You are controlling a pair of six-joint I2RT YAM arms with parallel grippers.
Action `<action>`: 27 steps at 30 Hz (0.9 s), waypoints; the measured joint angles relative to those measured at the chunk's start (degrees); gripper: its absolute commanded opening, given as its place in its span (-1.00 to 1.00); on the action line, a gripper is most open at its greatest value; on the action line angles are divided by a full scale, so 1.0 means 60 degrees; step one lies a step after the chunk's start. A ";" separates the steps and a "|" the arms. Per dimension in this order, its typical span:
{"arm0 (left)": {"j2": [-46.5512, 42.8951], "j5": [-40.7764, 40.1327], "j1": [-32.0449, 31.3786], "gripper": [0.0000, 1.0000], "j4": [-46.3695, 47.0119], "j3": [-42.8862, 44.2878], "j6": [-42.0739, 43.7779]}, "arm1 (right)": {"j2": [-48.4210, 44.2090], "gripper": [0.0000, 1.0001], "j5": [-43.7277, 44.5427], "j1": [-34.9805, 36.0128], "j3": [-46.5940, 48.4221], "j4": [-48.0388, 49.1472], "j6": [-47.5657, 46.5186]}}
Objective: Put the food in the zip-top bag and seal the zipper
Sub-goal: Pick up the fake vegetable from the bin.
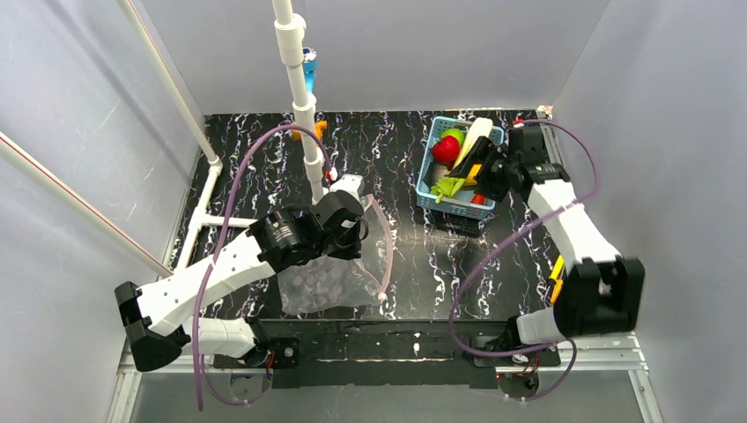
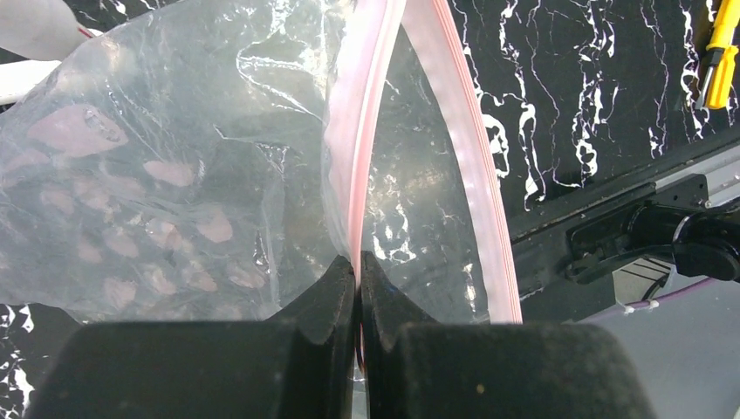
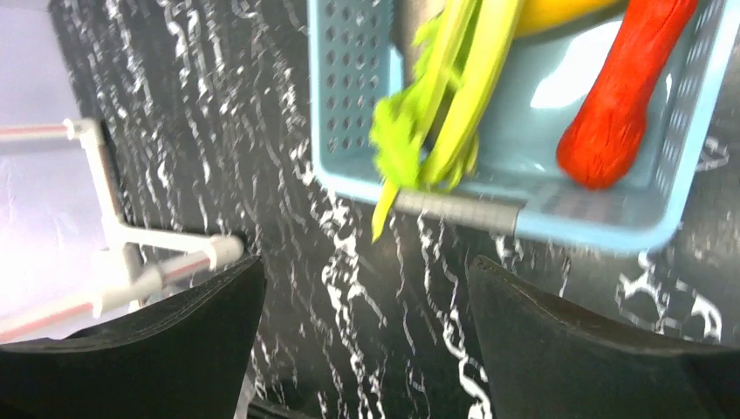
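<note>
The zip-top bag (image 1: 328, 280) lies crumpled on the black table by the left arm. My left gripper (image 1: 354, 231) is shut on the near lip of its pink zipper (image 2: 359, 131). The other lip (image 2: 471, 166) bows away, so the mouth gapes, and the bag (image 2: 166, 183) looks empty. The food sits in the blue basket (image 1: 425, 169): a red tomato (image 1: 445, 150), a green fruit (image 1: 454, 135), a leek (image 1: 474, 137) and a red chilli (image 3: 624, 96). The leek's green leaves (image 3: 428, 113) hang over the basket rim. My right gripper (image 3: 366, 271) is open and empty, above the basket.
A white pipe frame (image 1: 299, 97) stands at the back left, with a branch (image 3: 148, 272) along the table. The basket (image 3: 541, 223) sits at the back right. A yellow object (image 2: 720, 52) lies by the table's front rail. Grey walls close in on three sides.
</note>
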 measured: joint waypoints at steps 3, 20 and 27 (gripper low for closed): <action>0.0090 0.0243 0.0000 -1.00 0.0057 0.0000 -0.0020 | 0.1588 0.94 -0.0346 -0.0386 0.0720 -0.0025 -0.0091; -0.0113 0.0662 0.0004 -1.00 0.0579 -0.0180 -0.0199 | 0.4183 0.69 -0.0695 -0.0488 0.1523 0.0786 -0.0047; -0.0237 0.0849 0.0004 -1.00 0.1029 -0.0844 -0.0914 | 0.4967 0.40 -0.0326 -0.0174 0.1845 0.1143 -0.0084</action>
